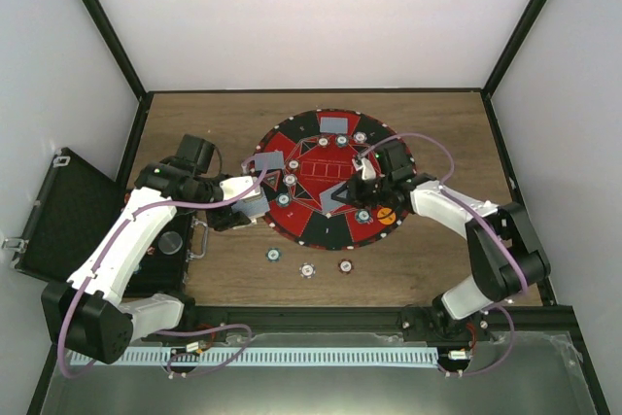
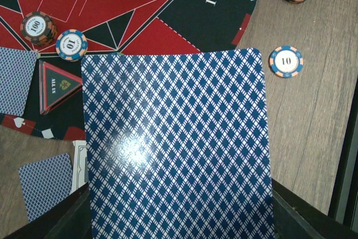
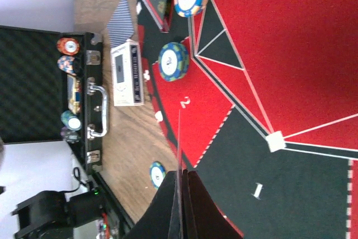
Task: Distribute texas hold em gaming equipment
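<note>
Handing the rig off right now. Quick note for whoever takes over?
Left gripper: shut on the deck of blue-backed cards, held over the mat's edge.
Right gripper: shut on a card, seen edge-on above the mat.
Done: far-seat card and left-rim card are down; mat chips and an orange disc sit on the mat.
To do: set down the right gripper's card. Three loose chips lie on the wood off the mat, and case chips sit in the open case.
</note>
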